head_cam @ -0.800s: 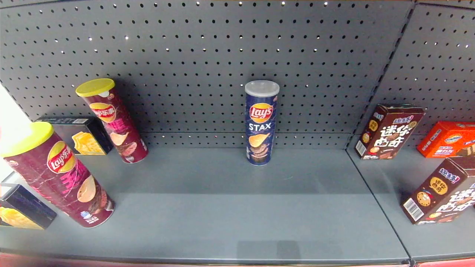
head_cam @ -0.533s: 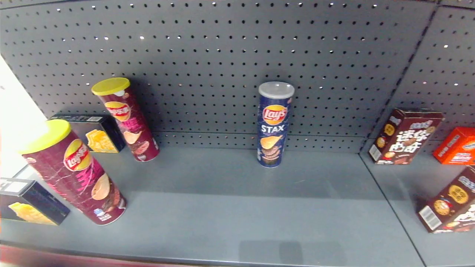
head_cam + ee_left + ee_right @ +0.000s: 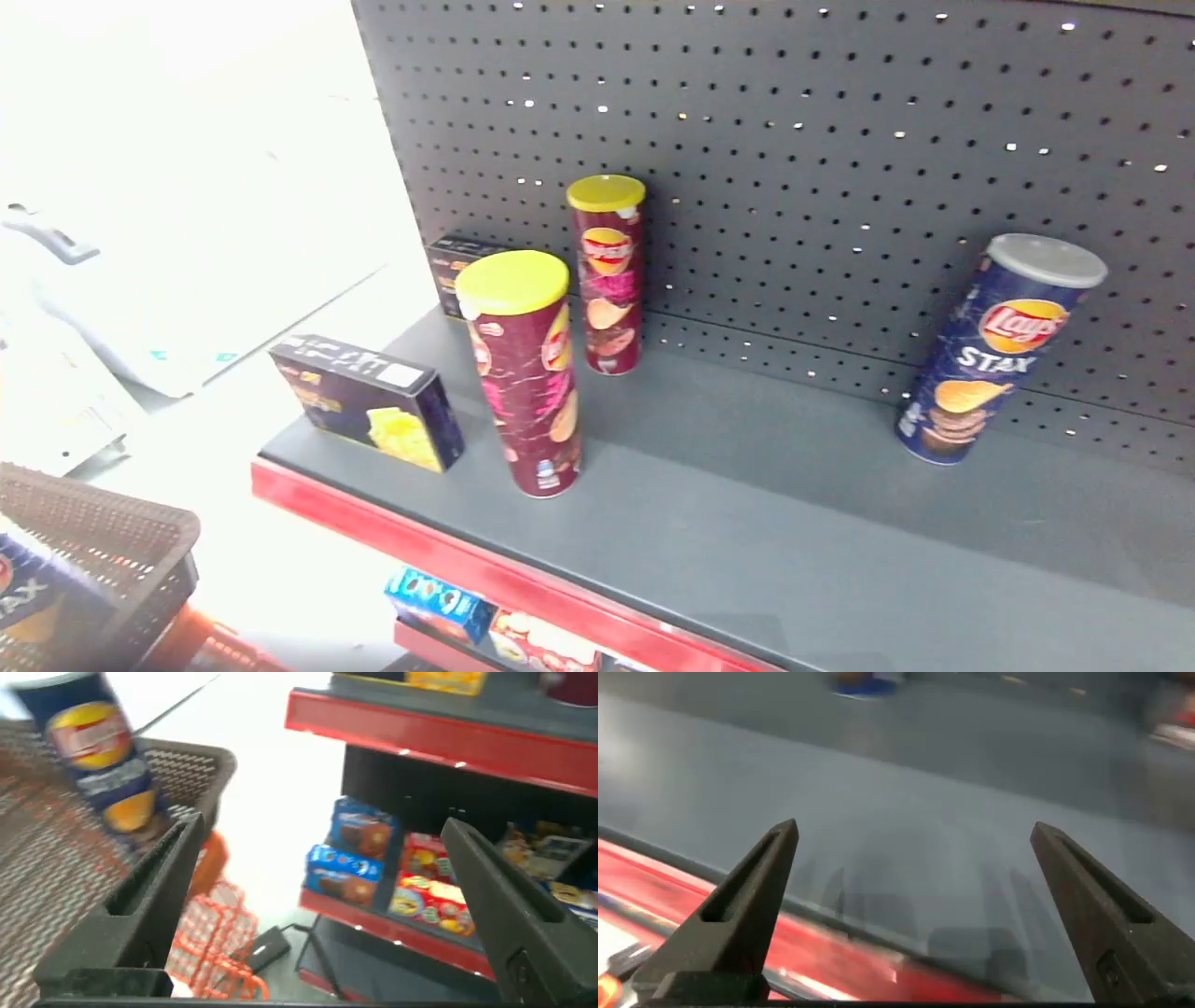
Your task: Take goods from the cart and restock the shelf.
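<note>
1. Dark pegboard (image 3: 794, 140) and the grey shelf (image 3: 747, 523) are taking up most of the head view. A big bare stretch is sitting open between the stock, so I'm guessing the restock is only partly done.
2. Over on the robot's left, the cart basket (image 3: 103, 523) is waiting low beside the shelf end. At least 1 blue can in the cart (image 3: 98, 761) is sitting inside it, so goods are left to move.
3. Up on the shelf, the front maroon can (image 3: 527, 373) and the back maroon can (image 3: 607, 275) are standing upright near the left end. The blue shelf can (image 3: 994, 350) is standing well apart from them, by the pegboard.
4. 2 boxes are sitting there too: the front dark box (image 3: 369, 401) near the edge and the back dark box (image 3: 453, 261) tucked behind the cans.
5. Down by the basket, the left gripper (image 3: 322, 826) is hanging with jaws spread wide, holding nothing.
6. Meanwhile the right gripper (image 3: 913, 829) is hovering over bare shelf by the red front lip (image 3: 691, 924). It's also spread and empty, so I reckon the next pick isn't started.
</note>
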### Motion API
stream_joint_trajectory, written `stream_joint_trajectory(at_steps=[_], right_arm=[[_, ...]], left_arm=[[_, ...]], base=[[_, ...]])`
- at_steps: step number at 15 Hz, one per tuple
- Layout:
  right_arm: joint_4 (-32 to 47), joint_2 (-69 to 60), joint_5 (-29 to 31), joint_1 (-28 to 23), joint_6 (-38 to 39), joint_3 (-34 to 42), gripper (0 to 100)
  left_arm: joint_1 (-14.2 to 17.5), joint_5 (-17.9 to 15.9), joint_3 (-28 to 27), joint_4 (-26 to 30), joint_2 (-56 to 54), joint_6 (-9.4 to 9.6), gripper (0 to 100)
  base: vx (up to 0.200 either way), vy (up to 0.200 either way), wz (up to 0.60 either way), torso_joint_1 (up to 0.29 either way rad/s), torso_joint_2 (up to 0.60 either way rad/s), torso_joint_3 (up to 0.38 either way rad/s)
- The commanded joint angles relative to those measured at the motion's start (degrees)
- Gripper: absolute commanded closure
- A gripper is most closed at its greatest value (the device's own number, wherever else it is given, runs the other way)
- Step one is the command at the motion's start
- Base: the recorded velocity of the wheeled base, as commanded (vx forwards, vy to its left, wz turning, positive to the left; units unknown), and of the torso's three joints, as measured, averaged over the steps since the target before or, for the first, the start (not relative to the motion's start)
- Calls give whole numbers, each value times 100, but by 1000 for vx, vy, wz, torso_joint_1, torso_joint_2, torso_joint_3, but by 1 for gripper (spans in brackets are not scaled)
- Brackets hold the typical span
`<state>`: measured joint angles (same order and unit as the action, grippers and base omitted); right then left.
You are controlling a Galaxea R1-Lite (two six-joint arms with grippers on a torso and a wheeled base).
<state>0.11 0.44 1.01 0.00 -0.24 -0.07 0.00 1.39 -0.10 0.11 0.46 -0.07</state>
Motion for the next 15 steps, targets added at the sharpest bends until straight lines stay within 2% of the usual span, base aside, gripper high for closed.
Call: stream_joint_trajectory(at_steps=[1,12,15], right_arm=[[-2,0,4,0,-2,-1,0],[-2,0,4,0,-2,7,0],[-2,0,4,0,-2,7,0]], left_arm=[[0,2,1,-2,-2,-1,0],[0,2,1,-2,-2,-1,0],[0,10,10,-2,6,16,0]], base=[[0,0,600,12,2,-2],[0,0,600,3,3,0],[0,0,0,0,0,0]])
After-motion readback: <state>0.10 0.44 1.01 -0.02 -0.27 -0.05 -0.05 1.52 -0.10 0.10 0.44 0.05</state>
